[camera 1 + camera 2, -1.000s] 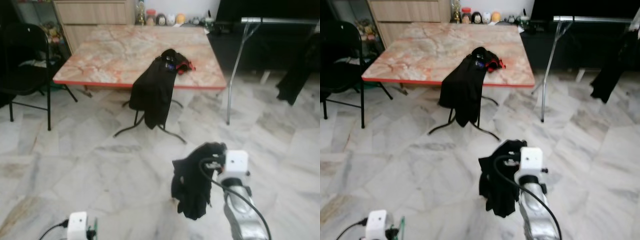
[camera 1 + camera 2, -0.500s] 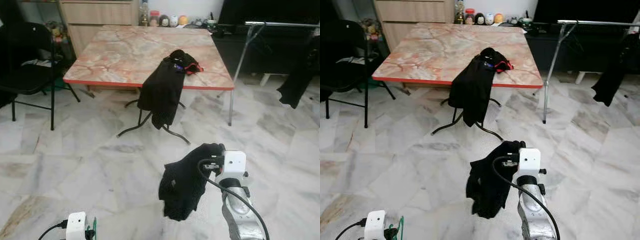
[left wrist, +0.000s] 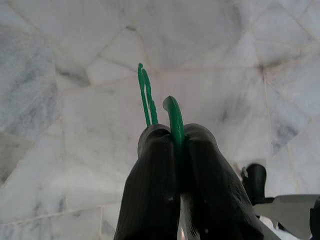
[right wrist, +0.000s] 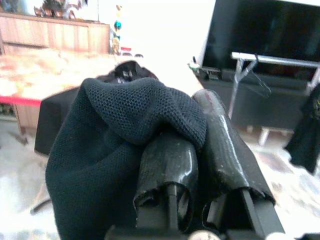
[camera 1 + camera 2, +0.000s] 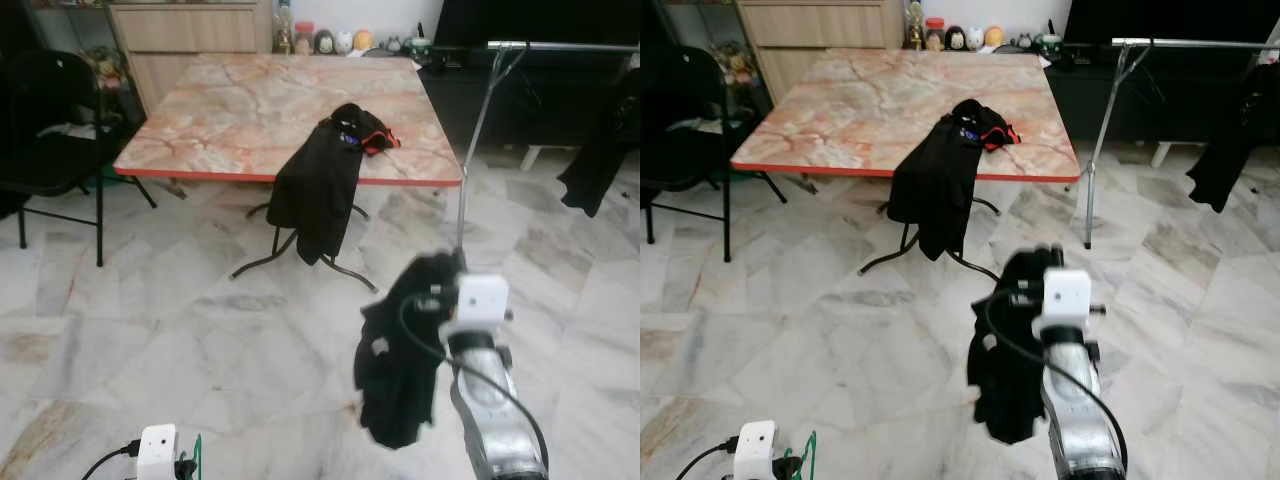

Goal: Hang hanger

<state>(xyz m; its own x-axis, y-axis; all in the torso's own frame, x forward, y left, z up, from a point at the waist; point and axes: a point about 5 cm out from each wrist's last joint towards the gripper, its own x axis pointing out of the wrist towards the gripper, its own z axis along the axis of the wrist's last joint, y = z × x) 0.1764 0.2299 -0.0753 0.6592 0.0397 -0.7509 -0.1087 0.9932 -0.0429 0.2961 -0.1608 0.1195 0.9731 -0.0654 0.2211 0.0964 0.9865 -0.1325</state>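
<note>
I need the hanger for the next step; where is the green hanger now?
The green hanger is pinched in the left hand, low on the robot's left above the marble floor.

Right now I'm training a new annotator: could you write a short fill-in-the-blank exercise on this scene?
1. The right claw is shut on a ____ garment.
2. The left claw pinches a ____ hanger.
3. Another dark garment drapes over the edge of the ____.
4. The floor is pale ____ tile.

Missing words: black; green; table; marble
</note>
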